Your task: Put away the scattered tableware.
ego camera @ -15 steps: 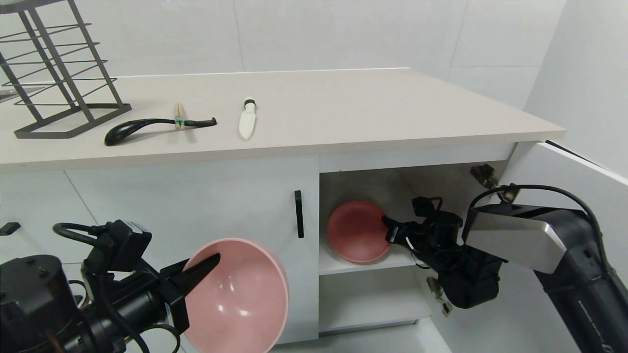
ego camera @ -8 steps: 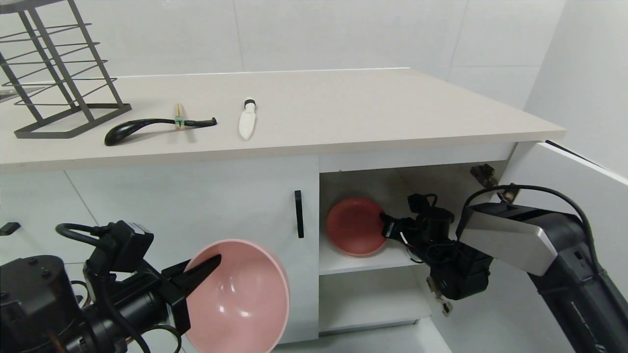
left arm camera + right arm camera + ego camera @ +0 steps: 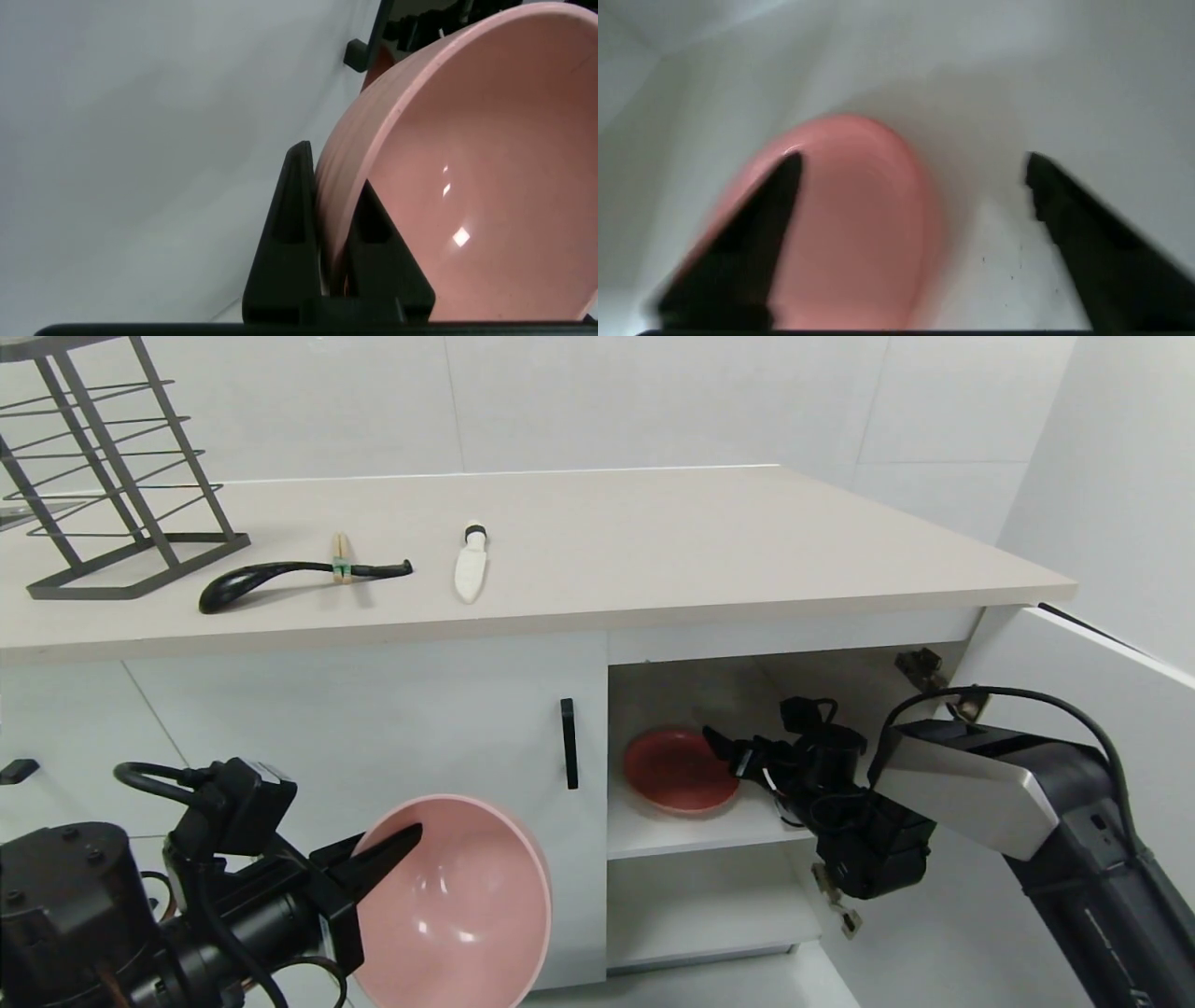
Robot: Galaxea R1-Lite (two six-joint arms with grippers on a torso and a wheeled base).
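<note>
While the left gripper (image 3: 397, 840) sits low at about seven o'clock in the head view, its fingers are closed on the rim of the pink bowl (image 3: 457, 905). The bowl is tipped on edge in front of the closed cabinet door (image 3: 373, 728). At about four o'clock the right gripper (image 3: 724, 753) reaches into the open cabinet (image 3: 691, 686), with its fingers spread. The red plate (image 3: 677, 770) lies on the upper shelf (image 3: 653, 835) at the gripper's nine o'clock, just beside the fingertips; whether they touch it I cannot tell. On the counter (image 3: 700, 541), toward eleven o'clock, a black ladle (image 3: 280, 575) lies across a pair of chopsticks (image 3: 342, 558). A white knife (image 3: 470, 567) is at the ladle's three o'clock and a wire rack (image 3: 103, 476) at its ten o'clock.

From the left wrist, the left gripper (image 3: 332, 205) has one finger outside the pink bowl (image 3: 467, 177) and one inside, clamping the wall.

From the right wrist, the right gripper (image 3: 912, 161) is open wide. The red plate (image 3: 850, 224) lies on the upper shelf (image 3: 1008, 261) beyond the fingers (image 3: 738, 252).
</note>
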